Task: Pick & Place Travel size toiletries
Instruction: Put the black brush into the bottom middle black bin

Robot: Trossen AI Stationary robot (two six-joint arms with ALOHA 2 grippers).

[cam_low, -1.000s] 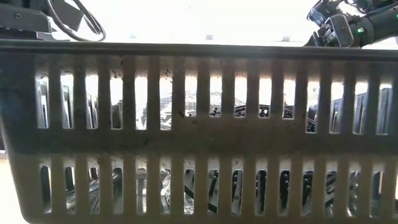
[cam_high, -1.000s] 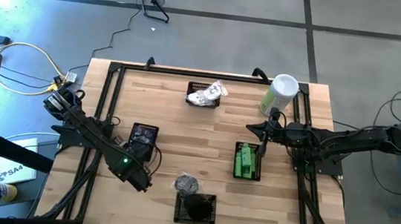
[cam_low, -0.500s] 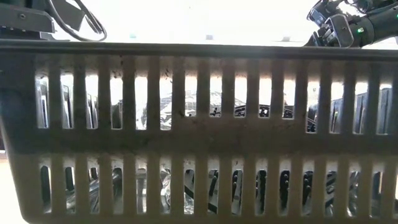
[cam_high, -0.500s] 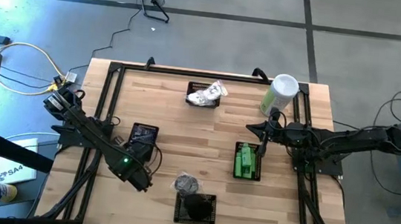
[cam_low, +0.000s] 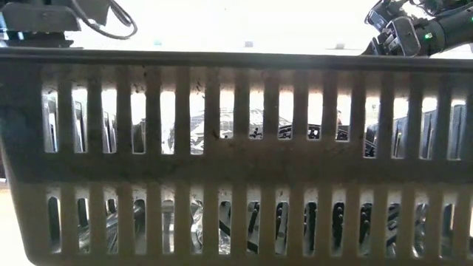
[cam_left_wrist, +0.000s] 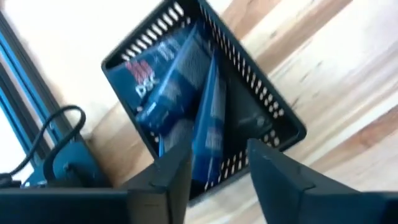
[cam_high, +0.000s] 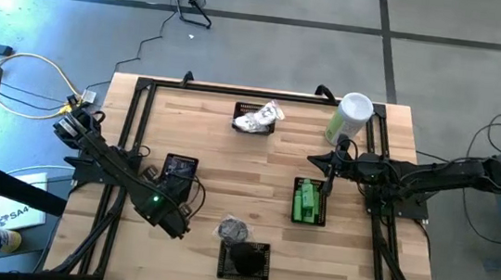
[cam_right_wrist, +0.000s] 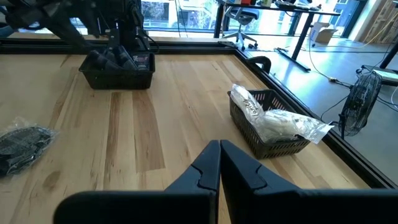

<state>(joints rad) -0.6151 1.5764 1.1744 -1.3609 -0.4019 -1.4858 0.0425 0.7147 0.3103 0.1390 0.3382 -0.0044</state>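
Observation:
The travel size toiletries sit sorted in black mesh baskets. Dark tubes lie in the left basket [cam_high: 178, 168] [cam_left_wrist: 193, 118], white crinkly packets in the far one [cam_high: 255, 118] [cam_right_wrist: 273, 124], green bottles in the right one [cam_high: 308, 203], and dark round pieces in the near one [cam_high: 244, 261]. One dark netted piece [cam_high: 233, 227] [cam_right_wrist: 22, 143] lies flat on the bare wood. My left gripper [cam_high: 187, 210] [cam_left_wrist: 217, 186] hangs open, tipped down, over the left basket's near edge and holds nothing. My right gripper [cam_high: 329, 172] [cam_right_wrist: 219, 163] is shut and holds nothing, level above the green basket's far edge.
A tall pale-green canister with a white lid [cam_high: 350, 118] stands at the far right corner. A black frame rail [cam_high: 129, 137] runs around the table. The near basket's slotted wall [cam_low: 236, 155] fills the low view. Bare wood [cam_high: 247, 172] lies between the baskets.
My left wrist has turned a little in place above the basket of dark tubes, and its cable at the top left of the low view has swung aside. Nothing on the table has moved.

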